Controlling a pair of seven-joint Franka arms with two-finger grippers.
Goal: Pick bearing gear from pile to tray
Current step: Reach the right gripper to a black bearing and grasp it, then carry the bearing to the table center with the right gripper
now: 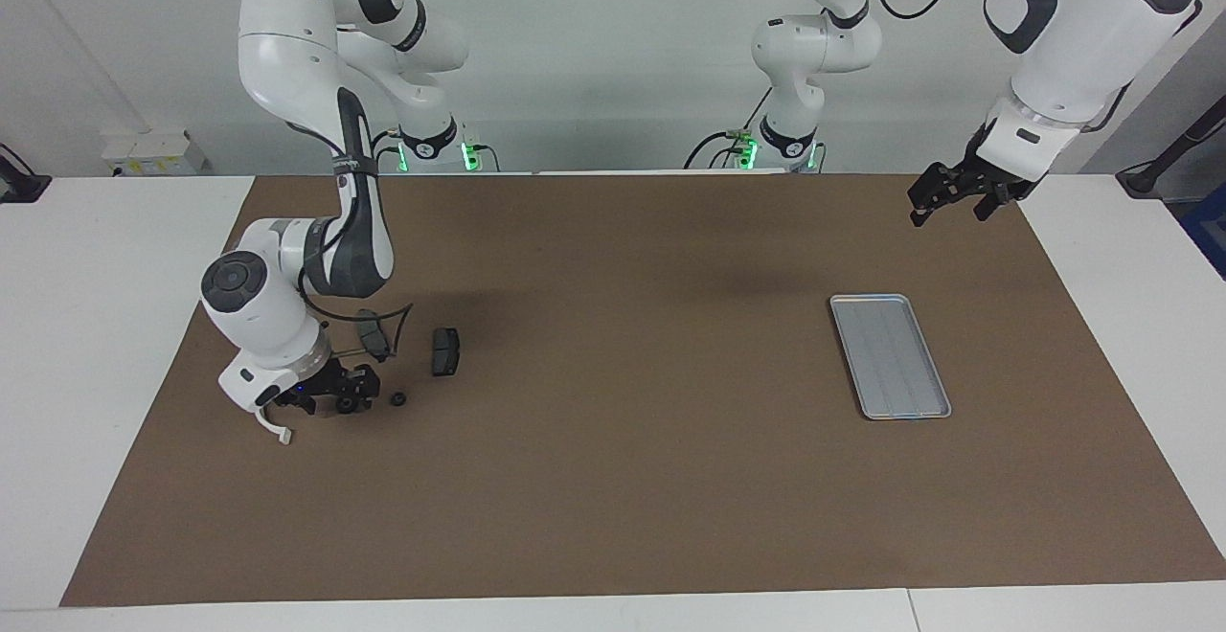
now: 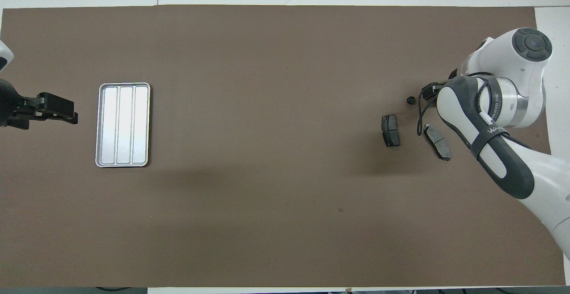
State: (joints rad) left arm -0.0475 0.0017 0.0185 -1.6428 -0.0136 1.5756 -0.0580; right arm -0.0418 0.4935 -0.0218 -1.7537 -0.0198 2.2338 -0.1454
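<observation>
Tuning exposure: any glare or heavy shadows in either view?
Overhead view: the tray reads bright, near washed out; a soft broad shadow lies on the mat nearer the robots. Facing view: the tray is evenly grey, with faint shadows by the right gripper.

You see the flat rectangular silver-grey metal tray lying on the brown mat toward the left arm's end of the worktop. The pile lies well apart, toward the right arm's end: two dark grey brake pads side by side, and a small black round ring farther from the robots.
</observation>
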